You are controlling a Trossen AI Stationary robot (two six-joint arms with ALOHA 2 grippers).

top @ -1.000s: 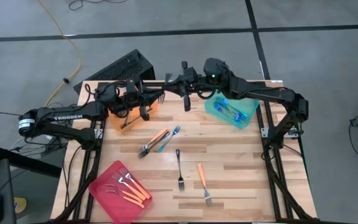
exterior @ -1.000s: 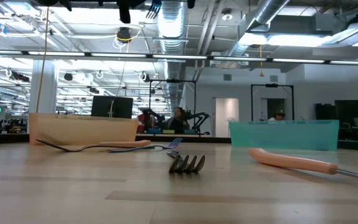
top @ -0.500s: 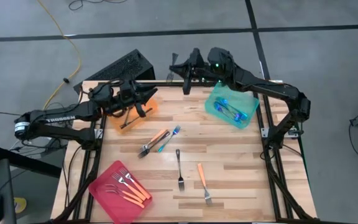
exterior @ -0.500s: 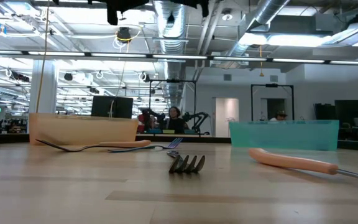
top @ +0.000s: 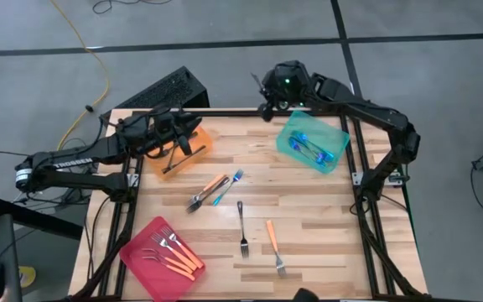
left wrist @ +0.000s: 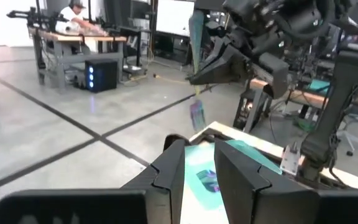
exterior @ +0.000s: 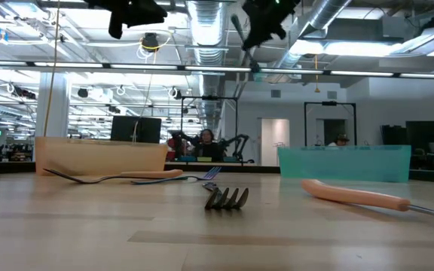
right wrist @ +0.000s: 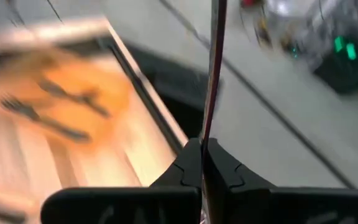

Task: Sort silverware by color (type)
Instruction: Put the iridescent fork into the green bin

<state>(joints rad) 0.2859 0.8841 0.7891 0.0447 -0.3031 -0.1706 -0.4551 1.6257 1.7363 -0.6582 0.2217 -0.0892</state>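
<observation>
**Right gripper holds a fork above the table's far edge; left gripper empty over the orange tray**

Right gripper point(right wrist: 202, 163): fingers pressed together on the thin dark handle of a fork point(right wrist: 214, 68), which runs straight out from the fingertips. In the high view this gripper point(top: 267, 92) sits at the table's far edge, just beside the far corner of the teal tray point(top: 335, 155). The fork's colour cannot be told for sure.

Left gripper point(left wrist: 199, 163): fingers a narrow gap apart, nothing between them. In the high view it point(top: 193, 132) hangs over the orange tray point(top: 153, 164) near the far left corner of the table point(top: 325, 226).

Trays:
- Orange tray holds dark forks point(top: 174, 159), laid slantwise.
- Teal tray, far right, holds blue-handled forks point(top: 311, 147).
- Pink tray point(top: 139, 262), near left corner, holds orange-handled forks point(top: 173, 252).

Loose on the table:
- An orange-handled fork point(top: 208, 190) and a blue-handled fork point(top: 227, 184) lie touching near the middle, with a third partly under them.
- A plain metal fork point(top: 242, 226) lies just toward the near edge from these, tines pointing to the near edge.
- Another orange-handled fork point(top: 272, 243) lies just beside it on the right side.

Low view: both arms show only at the upper border; a person point(exterior: 204, 140) sits in the room behind.
</observation>
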